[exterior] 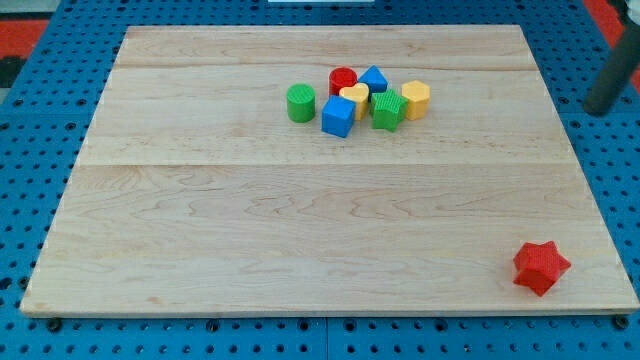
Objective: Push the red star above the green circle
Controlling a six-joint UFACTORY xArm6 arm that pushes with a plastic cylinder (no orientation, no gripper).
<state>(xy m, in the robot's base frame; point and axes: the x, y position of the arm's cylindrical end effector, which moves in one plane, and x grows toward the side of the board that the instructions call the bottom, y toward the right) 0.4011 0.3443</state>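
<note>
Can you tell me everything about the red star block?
The red star is a chunky little block, bright red all over, with stubby points and ridged-looking sides. It looks like plastic or painted wood. It lies flat by itself near the wooden board's bottom right corner in the view, close to the edge. Nothing touches it; the other blocks sit far off in a cluster near the view's top. My tip is not touching it either.

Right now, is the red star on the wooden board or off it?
On it. The red star sits wholly on the wooden board, near its bottom-right corner, far from the green circle.
</note>
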